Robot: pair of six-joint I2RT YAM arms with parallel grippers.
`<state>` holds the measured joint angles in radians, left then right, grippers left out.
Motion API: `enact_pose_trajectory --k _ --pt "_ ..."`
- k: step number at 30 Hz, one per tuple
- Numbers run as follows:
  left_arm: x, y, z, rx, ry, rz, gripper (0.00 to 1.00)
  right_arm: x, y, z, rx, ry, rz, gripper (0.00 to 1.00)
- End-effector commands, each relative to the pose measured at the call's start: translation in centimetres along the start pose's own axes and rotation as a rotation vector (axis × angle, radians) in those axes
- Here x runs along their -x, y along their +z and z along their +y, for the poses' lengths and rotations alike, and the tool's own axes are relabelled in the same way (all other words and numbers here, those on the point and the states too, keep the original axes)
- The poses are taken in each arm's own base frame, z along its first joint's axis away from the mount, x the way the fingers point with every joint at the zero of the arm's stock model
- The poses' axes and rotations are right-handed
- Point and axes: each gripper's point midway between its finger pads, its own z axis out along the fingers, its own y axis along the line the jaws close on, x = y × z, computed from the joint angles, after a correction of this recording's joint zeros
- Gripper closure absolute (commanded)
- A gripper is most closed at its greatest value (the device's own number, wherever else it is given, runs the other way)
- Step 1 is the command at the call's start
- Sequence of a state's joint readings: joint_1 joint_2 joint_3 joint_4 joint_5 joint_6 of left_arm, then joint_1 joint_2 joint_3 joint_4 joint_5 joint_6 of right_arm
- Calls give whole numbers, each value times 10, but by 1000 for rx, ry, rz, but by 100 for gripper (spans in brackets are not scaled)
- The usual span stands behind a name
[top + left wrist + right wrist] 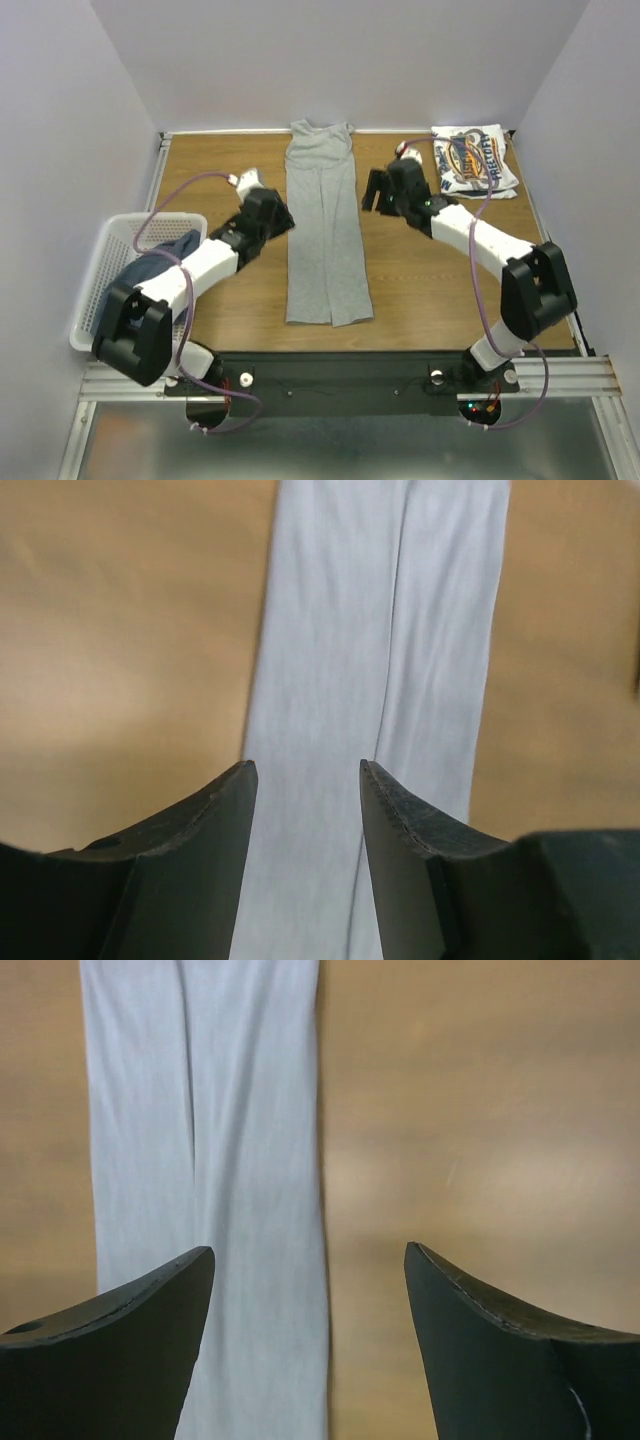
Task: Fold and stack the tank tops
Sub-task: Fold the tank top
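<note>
Grey top (325, 230) between both arms' jaws

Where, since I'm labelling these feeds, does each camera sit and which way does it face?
Top external: above and behind the bases, looking down on the brown wooden table; both arms show, the long light grey tank top between them.
Left wrist: on the left arm, looking down past the open left gripper at the grey top.
Right wrist: on the right arm, past the open right gripper at the top's edge and bare table.
Shared: all three see the grey top.
</note>
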<state>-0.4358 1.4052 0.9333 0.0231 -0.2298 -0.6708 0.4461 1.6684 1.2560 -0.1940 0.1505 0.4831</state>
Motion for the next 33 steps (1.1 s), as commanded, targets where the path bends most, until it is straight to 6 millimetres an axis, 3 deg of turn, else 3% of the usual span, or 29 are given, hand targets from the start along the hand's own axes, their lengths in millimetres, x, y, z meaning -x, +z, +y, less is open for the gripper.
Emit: enact_pose_trajectory --k 1,2,3,4,5,6,7,8,9,15,23,33 --pt "-75 -48 14 -18 3 108 44 -98 -47 22 56 -22 153 19" --pt "-101 -57 35 18 10 158 44 -135 -59 16 47 -33 209 21" --pt "-106 -74 28 -36 -21 166 45 -136 -75 19 73 -16 193 21" --pt "-120 -74 43 4 -29 196 45 -158 -76 8 50 -15 238 21" --pt "-134 -87 51 -18 -37 211 46 -160 -90 8 72 5 226 22" --pt "-137 -98 54 -35 -74 214 46 -183 -98 -7 46 21 263 24" --pt "-149 -102 67 -14 -79 233 46 -182 -107 -9 61 36 248 24" --pt "-155 -108 69 -22 -80 244 46 -186 -113 -11 63 49 250 24" --pt "-160 -111 75 -9 -81 256 46 -199 -116 -21 44 65 273 24" --pt "-183 -124 81 -14 -66 322 47 -220 -137 -21 80 106 329 27" --pt "-199 -133 84 23 -69 359 49 -252 -141 -24 41 95 397 33" --pt "-213 -139 85 84 -79 375 54 -267 -136 -23 15 90 428 41"
